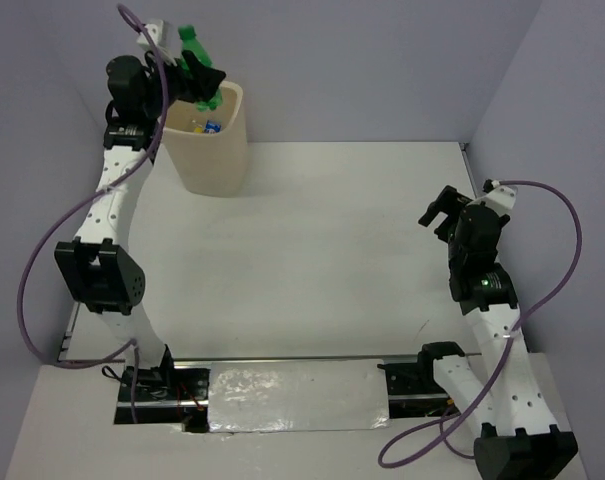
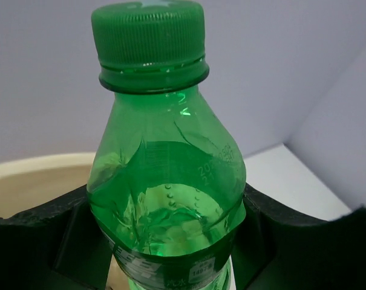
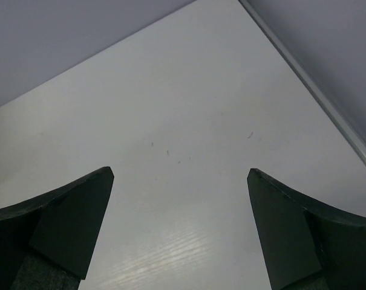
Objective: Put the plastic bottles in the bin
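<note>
My left gripper (image 1: 204,85) is shut on a green plastic bottle (image 1: 194,50) with a green cap and holds it, cap up and tilted, above the cream bin (image 1: 214,160) at the table's far left. In the left wrist view the bottle (image 2: 164,181) fills the frame between my black fingers (image 2: 49,232), with the bin's rim (image 2: 31,172) behind it. A blue-labelled bottle (image 1: 211,126) shows inside the bin. My right gripper (image 1: 437,212) is open and empty above bare table at the right; it also shows in the right wrist view (image 3: 179,223).
Grey walls close in the table at the back and both sides. A raised strip (image 3: 316,90) runs along the table's right edge. A shiny sheet (image 1: 297,395) lies between the arm bases at the near edge. Purple cables loop off both arms.
</note>
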Available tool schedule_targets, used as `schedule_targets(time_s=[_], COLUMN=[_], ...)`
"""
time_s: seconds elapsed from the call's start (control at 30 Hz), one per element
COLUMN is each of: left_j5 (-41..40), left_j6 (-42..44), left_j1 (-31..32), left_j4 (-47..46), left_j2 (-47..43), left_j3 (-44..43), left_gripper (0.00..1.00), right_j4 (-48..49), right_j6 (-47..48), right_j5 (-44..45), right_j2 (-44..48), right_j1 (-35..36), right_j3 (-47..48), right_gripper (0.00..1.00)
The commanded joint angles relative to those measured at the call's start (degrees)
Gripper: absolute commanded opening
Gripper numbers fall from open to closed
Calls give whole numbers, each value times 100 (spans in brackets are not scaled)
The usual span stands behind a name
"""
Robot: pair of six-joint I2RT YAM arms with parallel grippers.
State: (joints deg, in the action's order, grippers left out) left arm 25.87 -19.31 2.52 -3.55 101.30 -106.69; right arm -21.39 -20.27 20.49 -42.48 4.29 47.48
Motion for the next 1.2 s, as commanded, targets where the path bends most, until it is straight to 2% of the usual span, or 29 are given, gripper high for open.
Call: schedule_targets(time_s=[0.0,0.17,0.2,0.23,0.37,0.53,0.87,1.07,1.17], left_j5=[182,322,366,314,339,200,-30,-152,-415], left_j6=[-678,-1346,-1426,-1522,-1435,-1278,-882,-732,-653], left_j1=[-435,-858,-885,-920,-929,-920,-920,-921,-929], left_j4=[-531,-1436,-1673,-1701,-1342,-1394,-779,-262,-189], left_j2=[706,1743,1875,1989,2465,2097,1350,200,-916], left_j3=[-710,-1378,-1459,-1573,-2249,-1786,-1478,-319,1068], left_gripper=[47,67,78,99,99,99,99,99,99], right_j4=[231,293,284,267,170,214,109,152,135], right_j6=[58,181,225,252,366,340,199,-11,-353], right_j5=[-387,-520,-511,-502,-354,-353,-467,-643,-546], right_j2=[-312,-621,-647,-665,-683,-604,-455,-252,-112], right_j1=[-280,-342,-350,-359,-386,-386,-579,-632,-623], right_j3=[-99,24,41,68,42,-11,-72,-213,-327], right_gripper=[100,100,100,100,100,100,100,100,100])
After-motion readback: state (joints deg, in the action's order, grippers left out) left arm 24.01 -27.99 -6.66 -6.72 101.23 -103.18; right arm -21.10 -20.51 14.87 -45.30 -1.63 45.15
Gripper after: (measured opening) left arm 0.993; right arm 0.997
